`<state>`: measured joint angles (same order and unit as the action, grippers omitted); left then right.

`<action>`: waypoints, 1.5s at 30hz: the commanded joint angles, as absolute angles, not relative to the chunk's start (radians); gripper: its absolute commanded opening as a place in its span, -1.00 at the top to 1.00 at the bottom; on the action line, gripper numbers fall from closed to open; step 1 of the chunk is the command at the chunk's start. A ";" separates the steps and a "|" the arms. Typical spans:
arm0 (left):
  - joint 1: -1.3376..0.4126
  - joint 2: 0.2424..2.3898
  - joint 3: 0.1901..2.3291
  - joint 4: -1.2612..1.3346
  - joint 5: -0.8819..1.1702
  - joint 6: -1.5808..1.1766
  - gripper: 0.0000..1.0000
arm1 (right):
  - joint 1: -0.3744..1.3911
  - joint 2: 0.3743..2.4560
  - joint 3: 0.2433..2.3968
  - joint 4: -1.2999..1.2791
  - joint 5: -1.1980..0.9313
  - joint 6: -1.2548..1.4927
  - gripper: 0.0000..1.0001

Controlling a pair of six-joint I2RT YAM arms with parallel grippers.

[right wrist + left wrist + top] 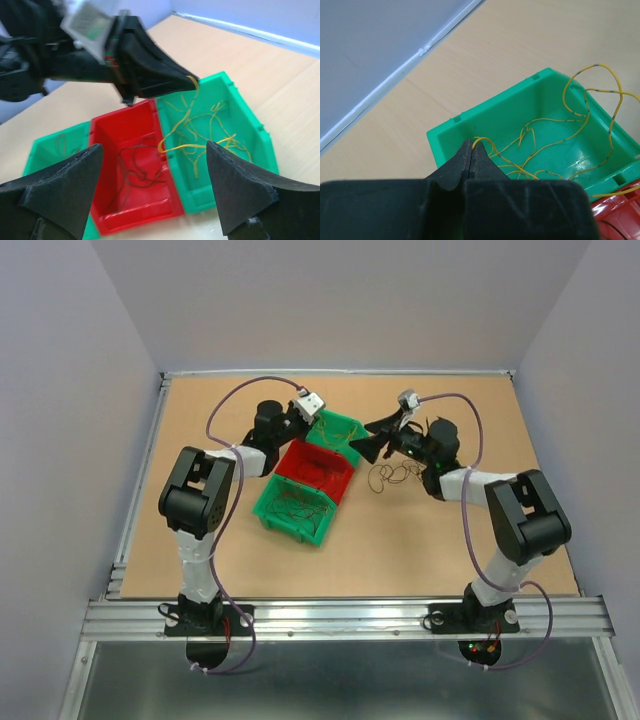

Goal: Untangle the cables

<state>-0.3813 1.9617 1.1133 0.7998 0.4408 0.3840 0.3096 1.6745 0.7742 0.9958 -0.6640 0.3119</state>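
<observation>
1. We see yellow wires [192,145] curled loosely in the far green bin [350,423] — one strand rises over its rim.
2. In the red bin [105,131] lie dark brown wires [135,170]; a small loose clump [395,475] sits on the table [450,540] near the bins.
3. The left gripper [472,150] is pinched tight on that raised yellow strand, above the bin's corner.
4. The right gripper [155,146] hovers with its fingers spread wide — holding nothing — and faces the bins.

On the table [450,540], left of centre: near bin [283,529], middle bin [296,454] and far bin [350,426] touching in a diagonal row, cables [298,508] inside each; loose cable clump [393,476] right of the middle bin.
</observation>
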 commanded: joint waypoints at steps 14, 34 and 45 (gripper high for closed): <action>-0.359 1.933 1.108 0.916 0.537 0.321 1.00 | 0.391 2.157 1.446 0.537 -0.736 0.100 -0.68; -0.341 1.904 1.020 1.078 0.466 0.253 0.21 | 0.423 2.257 1.479 0.549 -0.552 0.123 0.99; -0.319 1.815 0.960 1.109 0.476 0.226 -0.52 | 0.456 2.258 1.446 0.355 -0.402 -0.093 0.99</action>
<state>-0.3248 1.9350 0.9775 1.0214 0.4808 0.2405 0.4343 2.2776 1.4483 0.4633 -0.4599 0.0059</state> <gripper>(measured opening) 0.760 0.027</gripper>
